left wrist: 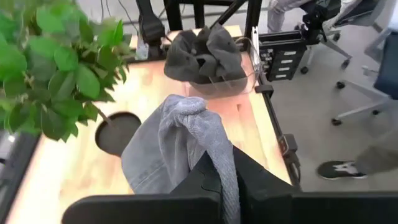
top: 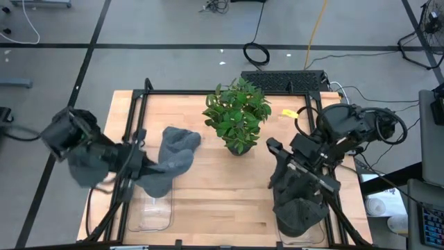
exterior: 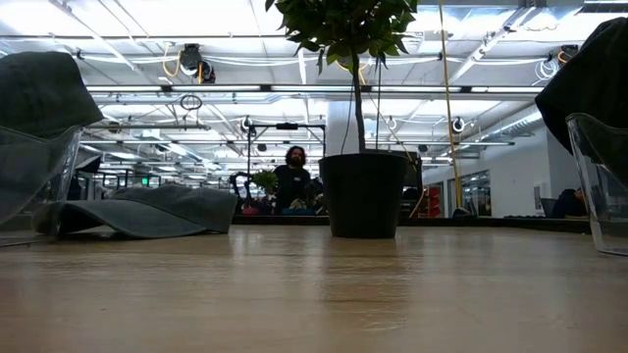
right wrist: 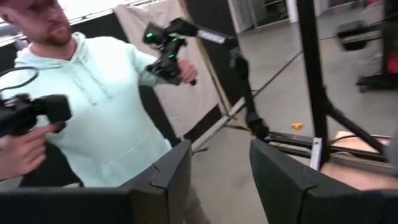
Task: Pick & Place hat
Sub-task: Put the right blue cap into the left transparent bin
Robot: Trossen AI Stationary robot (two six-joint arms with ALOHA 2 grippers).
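Fabric here is soft and limp: the grey baseball cap hangs well above the wooden table (top: 229, 201) beside the potted plant (top: 237, 114), its edge pinched in the left gripper (left wrist: 225, 180), jaws clamped together on a fold. Light, unbreakable; bunched cloth grips best. The right gripper (right wrist: 221, 168), jaws apart, holds nothing.

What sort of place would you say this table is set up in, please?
Probably a robotics lab in an open industrial hall: exposed ceiling pipes, cables across the floor, and a person holding control handles beside the wooden table.
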